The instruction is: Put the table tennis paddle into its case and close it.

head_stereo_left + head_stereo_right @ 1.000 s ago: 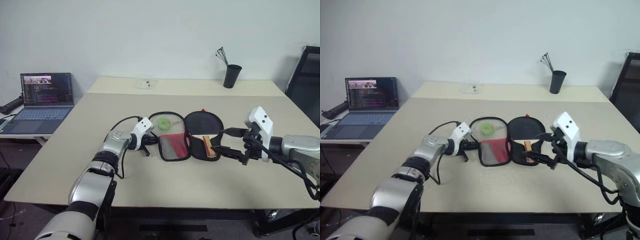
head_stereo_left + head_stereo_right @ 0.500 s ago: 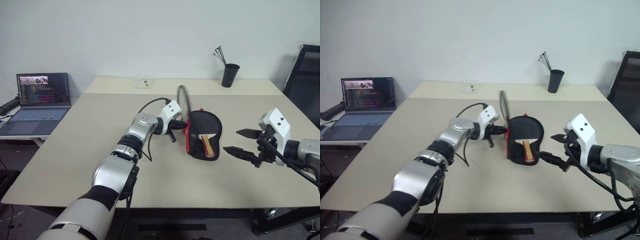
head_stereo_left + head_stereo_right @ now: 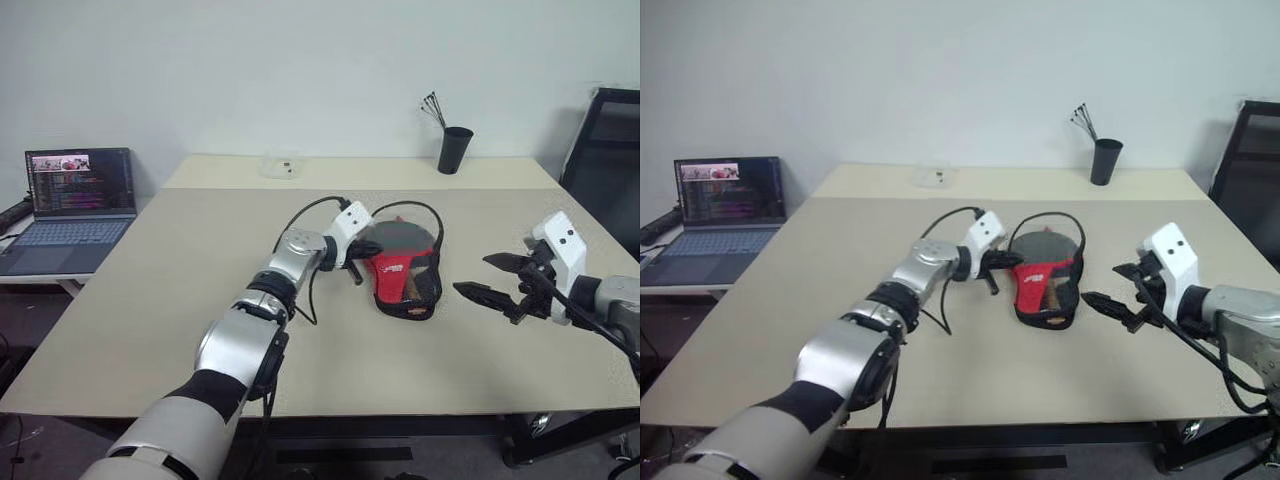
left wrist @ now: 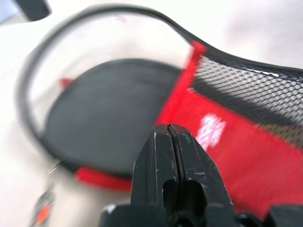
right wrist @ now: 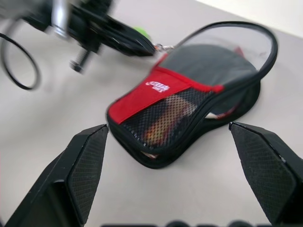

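Beige table [image 3: 150, 300], mid-surface: paddle [image 5: 163, 124] lies inside the case [image 3: 405, 270], flap folded over but unzipped. My left gripper [image 3: 362, 249], pinched shut, is at the case's edge; my right gripper [image 3: 492, 278] waits wide open beside it. Closing is underway; next, find the zip pull.

red-and-black mesh case [image 3: 1045, 278], beige table [image 3: 840, 300]

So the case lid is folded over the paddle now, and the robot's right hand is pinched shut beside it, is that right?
Not quite. The case lid is indeed folded over the paddle, but the right hand beside it is wide open, its fingers spread apart, as the right wrist view shows. The shut one is the left hand, at the case's edge.
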`<act>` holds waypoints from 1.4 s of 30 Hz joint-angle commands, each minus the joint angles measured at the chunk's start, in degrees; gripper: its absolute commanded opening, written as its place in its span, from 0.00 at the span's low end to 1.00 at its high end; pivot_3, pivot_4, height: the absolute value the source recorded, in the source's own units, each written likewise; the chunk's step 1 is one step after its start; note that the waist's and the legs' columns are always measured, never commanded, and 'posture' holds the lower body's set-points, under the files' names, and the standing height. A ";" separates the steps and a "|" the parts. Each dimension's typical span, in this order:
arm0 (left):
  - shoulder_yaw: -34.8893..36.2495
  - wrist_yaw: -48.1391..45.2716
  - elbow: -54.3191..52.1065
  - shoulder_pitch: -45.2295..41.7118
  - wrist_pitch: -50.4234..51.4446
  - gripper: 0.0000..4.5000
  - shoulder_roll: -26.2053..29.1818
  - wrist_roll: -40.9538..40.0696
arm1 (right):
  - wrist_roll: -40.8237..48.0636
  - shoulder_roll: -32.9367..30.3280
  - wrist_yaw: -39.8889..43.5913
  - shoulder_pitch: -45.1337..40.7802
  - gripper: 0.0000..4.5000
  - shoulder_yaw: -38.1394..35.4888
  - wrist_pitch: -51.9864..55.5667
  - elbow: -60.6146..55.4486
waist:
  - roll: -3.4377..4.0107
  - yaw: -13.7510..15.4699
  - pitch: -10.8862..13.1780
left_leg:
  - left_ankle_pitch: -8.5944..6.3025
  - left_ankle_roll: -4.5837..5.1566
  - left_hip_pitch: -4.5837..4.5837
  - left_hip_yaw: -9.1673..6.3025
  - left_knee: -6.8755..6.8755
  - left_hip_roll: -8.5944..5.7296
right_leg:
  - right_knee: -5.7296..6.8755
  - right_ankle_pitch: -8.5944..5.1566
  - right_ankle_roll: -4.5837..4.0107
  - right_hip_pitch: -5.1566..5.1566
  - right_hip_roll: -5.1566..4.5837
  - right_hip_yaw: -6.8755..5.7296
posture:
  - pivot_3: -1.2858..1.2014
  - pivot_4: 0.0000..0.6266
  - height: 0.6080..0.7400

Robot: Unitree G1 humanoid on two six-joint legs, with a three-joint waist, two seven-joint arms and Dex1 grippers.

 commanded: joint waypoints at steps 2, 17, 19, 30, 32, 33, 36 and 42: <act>2.35 -3.30 -4.80 2.86 -0.64 0.01 4.17 -2.19 | -4.20 1.99 -1.27 -4.88 1.00 4.45 -3.71 5.74 | 0.00 -0.25 0.00 | 0.00 0.00 0.02 0.07 0.00 0.00 | 0.03 0.01 0.00 -0.02 -0.01 0.04 | 0.52 0.24 1.00; 8.63 -11.32 -48.71 26.44 20.36 0.01 12.91 -18.37 | -15.19 16.30 -5.53 -14.49 1.00 10.69 -12.92 29.72 | 0.01 -0.25 0.00 | 0.01 0.00 0.00 0.12 0.03 0.02 | 0.07 0.22 -0.25 -0.07 -0.02 0.15 | 0.52 0.24 1.00; 9.00 -10.83 -54.67 28.80 23.80 0.01 13.96 -20.16 | -16.46 18.29 -6.57 -15.82 1.00 10.41 -14.39 33.70 | 0.01 -0.33 0.00 | 0.01 0.00 0.01 0.11 0.03 0.02 | 0.10 0.22 -0.26 -0.06 -0.02 0.17 | 0.52 0.24 1.00; 9.53 -7.26 -63.86 30.94 29.87 0.00 17.81 -23.77 | -22.63 24.12 -5.14 -21.02 0.62 12.34 -21.70 50.28 | 0.03 -0.46 -0.01 | 0.02 0.00 0.12 0.28 0.03 0.05 | 0.18 0.24 -0.28 -0.06 0.04 0.22 | 0.52 0.24 1.00; 9.34 -6.84 -64.07 30.97 29.98 0.00 17.97 -23.99 | -23.58 25.26 -4.83 -22.22 0.62 12.63 -23.28 53.47 | 0.03 -0.53 -0.01 | 0.02 0.00 0.13 0.28 0.02 0.07 | 0.18 0.24 -0.29 -0.06 0.05 0.21 | 0.52 0.24 1.00; 9.24 -6.66 -64.21 31.00 30.03 0.00 18.02 -24.06 | -24.04 25.86 -4.66 -22.81 0.62 12.82 -23.91 55.00 | 0.03 -0.54 -0.01 | 0.02 0.00 0.13 0.30 0.02 0.07 | 0.19 0.24 -0.29 -0.06 0.06 0.22 | 0.52 0.24 1.00; 8.98 -6.29 -64.81 31.21 30.24 0.00 18.19 -24.26 | -25.77 27.04 -4.31 -24.16 0.62 13.54 -26.00 59.15 | 0.03 -0.61 -0.01 | 0.02 0.00 0.13 0.32 0.02 0.07 | 0.18 0.24 -0.29 -0.06 0.06 0.24 | 0.52 0.24 1.00; 8.71 -5.94 -65.29 31.41 30.25 0.00 18.69 -24.10 | -27.01 27.52 -4.13 -25.42 0.82 12.71 -27.85 62.64 | 0.04 -0.76 -0.02 | 0.02 0.00 0.19 0.35 0.02 0.08 | 0.23 0.25 -0.29 -0.05 0.06 0.27 | 0.52 0.24 1.00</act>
